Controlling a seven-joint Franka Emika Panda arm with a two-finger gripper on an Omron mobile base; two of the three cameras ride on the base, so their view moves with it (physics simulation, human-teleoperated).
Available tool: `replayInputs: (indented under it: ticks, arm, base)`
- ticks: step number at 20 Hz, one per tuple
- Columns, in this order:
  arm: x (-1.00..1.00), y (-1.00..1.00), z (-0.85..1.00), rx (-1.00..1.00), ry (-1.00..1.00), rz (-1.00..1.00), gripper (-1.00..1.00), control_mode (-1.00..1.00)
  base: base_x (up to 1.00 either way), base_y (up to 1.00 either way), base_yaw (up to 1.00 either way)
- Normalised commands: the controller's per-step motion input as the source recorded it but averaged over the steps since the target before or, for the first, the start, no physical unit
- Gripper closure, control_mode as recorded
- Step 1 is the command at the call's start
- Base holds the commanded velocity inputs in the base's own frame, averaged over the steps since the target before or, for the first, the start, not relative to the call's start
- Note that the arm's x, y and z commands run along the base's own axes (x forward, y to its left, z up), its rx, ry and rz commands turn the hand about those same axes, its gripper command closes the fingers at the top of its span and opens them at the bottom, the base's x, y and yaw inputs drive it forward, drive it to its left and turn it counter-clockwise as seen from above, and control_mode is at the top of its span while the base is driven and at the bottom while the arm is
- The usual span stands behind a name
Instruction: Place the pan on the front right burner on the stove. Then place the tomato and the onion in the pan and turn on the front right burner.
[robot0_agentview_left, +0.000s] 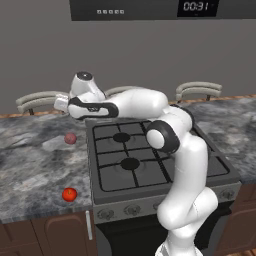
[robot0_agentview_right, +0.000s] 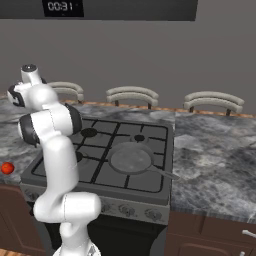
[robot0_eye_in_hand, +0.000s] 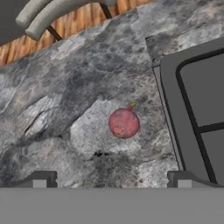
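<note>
Gripper (robot0_eye_in_hand: 111, 179) open wide above onion (robot0_eye_in_hand: 124, 123), at 12 o'clock from fingertips. Could roll away if bumped. Tomato (robot0_agentview_left: 69, 194) waiting; pan (robot0_agentview_right: 131, 158) already on stove (robot0_agentview_right: 65, 172).

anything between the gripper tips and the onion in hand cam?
Nothing. In the hand view the stretch from the gripper up to the onion is bare marble counter. The stove edge sits off to the side, apart from the onion.

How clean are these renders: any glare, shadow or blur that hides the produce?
Left base view: even flat light, tomato glossy and crisp, onion small but distinct. Right base view: pan pale, low contrast against the stove. Hand view: soft, onion slightly blurred, faint shadow beneath.
</note>
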Motion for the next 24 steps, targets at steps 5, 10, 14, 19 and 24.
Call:
replayInputs:
  ticks: [5,10,14,19,24]
  arm:
    - [0.01,0.0,0.0,-0.05,0.21,0.24,-1.0,-1.0]
    - [0.0,0.0,0.1,-0.21,0.11,0.2,-1.0,-1.0]
    - [0.0,0.0,0.07,-0.13,0.01,0.1,-1.0,-1.0]
    - [0.11,0.0,-0.25,0.0,-0.03,0.0,-1.0,-1.0]
    - [0.28,0.02,-0.34,0.0,-0.07,0.0,-1.0,-1.0]
  base:
    - [0.0,0.0,0.0]
    - [0.0,0.0,0.0]
    - [0.0,0.0,0.0]
    - [0.0,0.0,0.0]
    - [0.0,0.0,0.0]
